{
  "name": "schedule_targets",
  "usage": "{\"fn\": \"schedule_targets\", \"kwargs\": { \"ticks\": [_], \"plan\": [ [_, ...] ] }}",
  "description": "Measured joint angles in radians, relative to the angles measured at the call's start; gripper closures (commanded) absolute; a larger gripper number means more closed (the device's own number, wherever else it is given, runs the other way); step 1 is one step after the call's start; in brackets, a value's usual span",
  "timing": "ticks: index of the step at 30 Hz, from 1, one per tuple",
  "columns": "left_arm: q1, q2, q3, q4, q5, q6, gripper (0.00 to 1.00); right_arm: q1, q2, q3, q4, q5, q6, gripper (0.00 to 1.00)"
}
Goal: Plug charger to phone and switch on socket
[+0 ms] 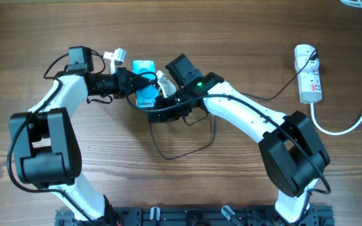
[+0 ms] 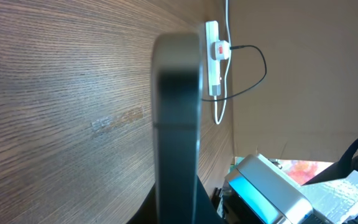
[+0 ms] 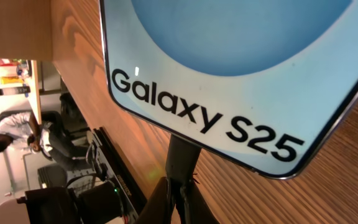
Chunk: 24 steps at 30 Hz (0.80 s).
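The phone [image 1: 144, 80] is held screen up above the table's middle, turquoise with a lighter oval; in the right wrist view [image 3: 241, 56] it fills the frame and reads "Galaxy S25". My left gripper [image 1: 131, 81] is shut on its left edge; in the left wrist view the phone is a dark blurred bar [image 2: 178, 124] seen edge-on. My right gripper [image 1: 163, 95] is shut on the charger's plug [image 3: 182, 155], whose tip meets the phone's bottom edge. The black cable [image 1: 187, 147] loops on the table and runs to the socket [image 1: 309, 74] at the far right, also in the left wrist view [image 2: 212, 59].
The socket's thick white lead [image 1: 357, 119] curves along the right edge. A white part of the right gripper [image 2: 272, 193] sits close beside the phone. The arm bases stand at the front edge.
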State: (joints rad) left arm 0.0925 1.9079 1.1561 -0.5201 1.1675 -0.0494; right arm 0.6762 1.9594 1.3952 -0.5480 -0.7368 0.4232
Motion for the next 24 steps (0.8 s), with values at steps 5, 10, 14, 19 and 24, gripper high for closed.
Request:
{"fn": "schedule_targets", "kwargs": {
  "ticks": [5,10,14,19,24],
  "plan": [
    [-0.006,0.000,0.005,0.001,0.000,0.004,0.96,-0.005,0.000,0.000,0.000,-0.005,0.003,0.83],
    [-0.016,0.001,-0.003,-0.008,-0.016,0.013,0.96,-0.029,-0.002,0.003,0.036,-0.014,0.014,0.33],
    [-0.022,0.005,-0.004,0.001,-0.048,0.024,0.96,-0.040,-0.002,0.003,0.025,-0.026,0.023,0.21],
    [-0.030,0.005,-0.021,-0.014,-0.016,0.021,0.96,-0.098,-0.007,0.012,-0.023,-0.010,0.000,0.15],
    [-0.034,0.005,-0.025,-0.011,0.001,0.013,0.96,-0.140,-0.037,0.021,-0.150,-0.010,-0.038,0.15]
  ]
}}
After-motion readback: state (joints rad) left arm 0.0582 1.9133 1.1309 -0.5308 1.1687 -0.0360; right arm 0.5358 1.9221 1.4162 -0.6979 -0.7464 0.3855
